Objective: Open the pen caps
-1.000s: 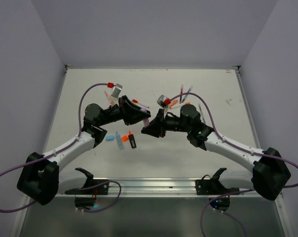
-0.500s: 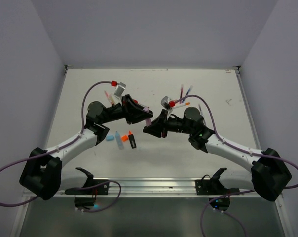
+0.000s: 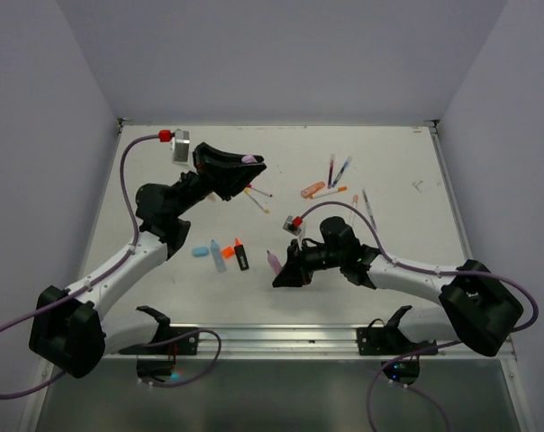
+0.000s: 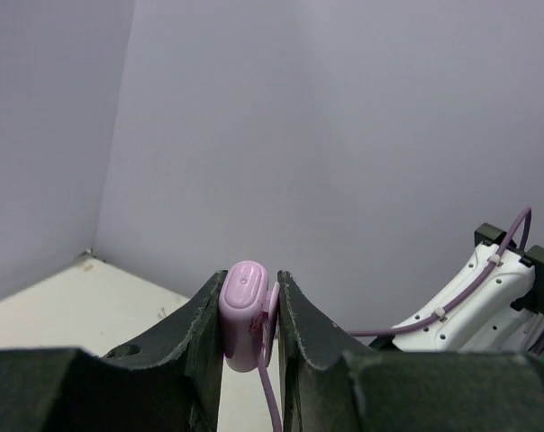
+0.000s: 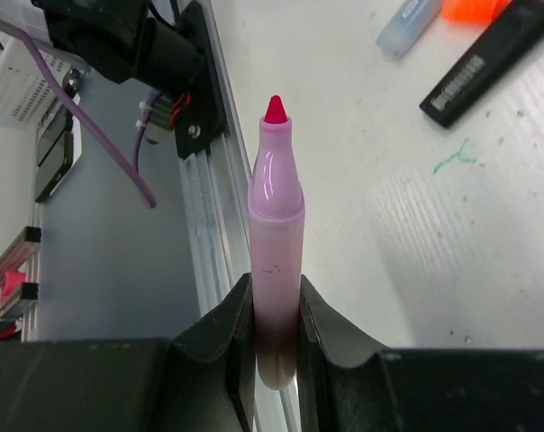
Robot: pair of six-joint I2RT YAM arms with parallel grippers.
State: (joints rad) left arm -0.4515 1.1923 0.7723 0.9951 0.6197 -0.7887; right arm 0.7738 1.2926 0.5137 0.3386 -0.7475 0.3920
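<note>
We hold the lilac cap (image 4: 243, 315) and its highlighter (image 5: 276, 207) well apart
Our left gripper (image 3: 252, 163), raised toward the table's far side, is closed tight on the lilac cap; our right gripper (image 5: 276, 299), at the near centre over the table (image 3: 398, 144), pinches the body of the uncapped highlighter, its pink tip bare

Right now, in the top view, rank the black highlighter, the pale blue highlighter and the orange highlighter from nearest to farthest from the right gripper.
1. Black highlighter, just left of the right gripper.
2. Pale blue highlighter, further left.
3. Orange highlighter, toward the table's far side.
</note>
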